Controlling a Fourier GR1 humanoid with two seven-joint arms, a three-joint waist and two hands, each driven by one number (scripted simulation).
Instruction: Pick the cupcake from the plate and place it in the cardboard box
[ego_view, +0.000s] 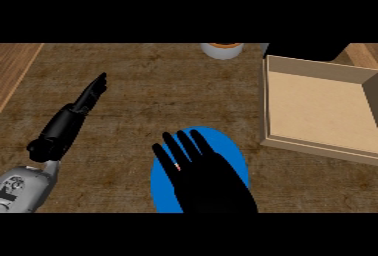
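A blue plate (235, 155) lies at the lower middle of the counter. My right hand (212, 182) hovers over it, fingers straight and pointing away from me, covering most of the plate. Of the cupcake (178, 166) only a small pinkish sliver shows at the hand's left edge; the rest is hidden under the hand. The cardboard box (319, 110) stands open to the right of the plate, its brown floor bare. My left hand (65, 125) rests at the left with straight fingers pointing up and right, holding nothing.
A white round container (221, 50) with an orange top stands at the far edge, and a dark object (304, 50) sits behind the box. A lighter wooden strip (16, 65) runs along the counter's left side.
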